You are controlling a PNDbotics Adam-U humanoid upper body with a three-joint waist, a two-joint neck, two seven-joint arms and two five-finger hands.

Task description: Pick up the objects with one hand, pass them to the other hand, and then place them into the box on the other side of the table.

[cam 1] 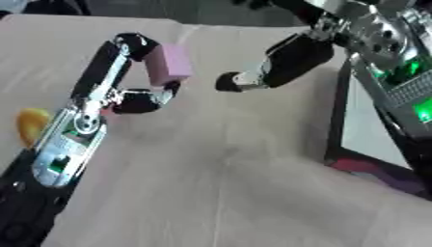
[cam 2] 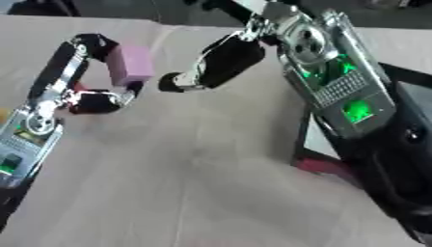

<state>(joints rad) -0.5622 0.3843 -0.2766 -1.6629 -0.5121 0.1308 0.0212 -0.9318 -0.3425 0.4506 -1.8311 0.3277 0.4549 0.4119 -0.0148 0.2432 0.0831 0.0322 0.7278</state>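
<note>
A pink block (cam 1: pixel 168 64) is held above the table between the curled fingers and thumb of my left hand (cam 1: pixel 127 82), which reaches in from the lower left. My right hand (cam 1: pixel 278 62) comes in from the upper right; its dark fingers (cam 1: pixel 229 82) point toward the block, a short gap to the right of it, and touch nothing. Whether those fingers are straight or curled is unclear. The dark-walled box (cam 1: pixel 336 120) with a pale floor stands at the table's right side, partly hidden by my right arm.
A yellow-orange object (cam 1: pixel 32 124) lies at the left edge beside my left forearm. Something red and purple (cam 1: pixel 380 172) lies at the box's near wall. The tan table (cam 1: pixel 219 183) spreads between both arms.
</note>
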